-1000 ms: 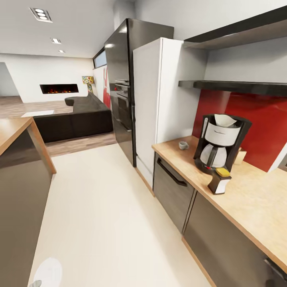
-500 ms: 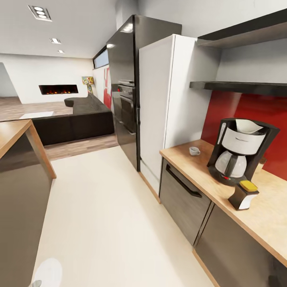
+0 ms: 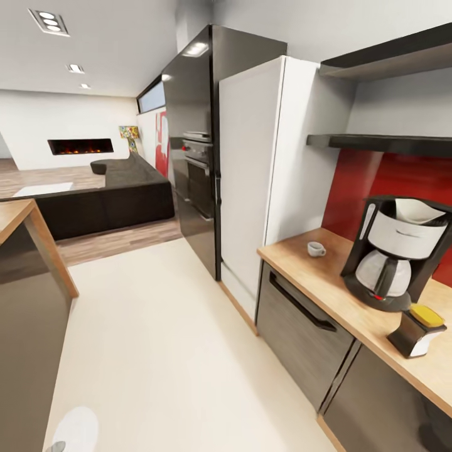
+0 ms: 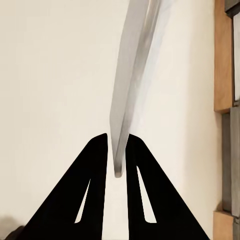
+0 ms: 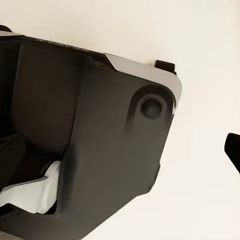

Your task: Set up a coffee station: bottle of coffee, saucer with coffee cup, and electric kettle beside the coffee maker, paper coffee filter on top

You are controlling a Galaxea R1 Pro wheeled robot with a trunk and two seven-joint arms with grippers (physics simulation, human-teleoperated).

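Clearly, the left gripper (image 4: 117, 157) has its two black fingers (image 4: 95, 190) pinched on a thin pale edge-on disc (apparently the saucer (image 4: 131, 80)) above the cream floor (image 4: 50, 75). Whether the right fingers are spread or pressed together, I cannot tell. On the countertop (image 3: 326, 276) the coffee maker (image 3: 397, 251) stands by the red back wall, a paper filter (image 3: 419, 211) on top, the bottle of coffee (image 3: 417, 329) beside it at the front edge, the coffee cup (image 3: 316, 249) near the fridge-side end.

Black tapered jaws; dark glossy base (image 5: 90, 150)
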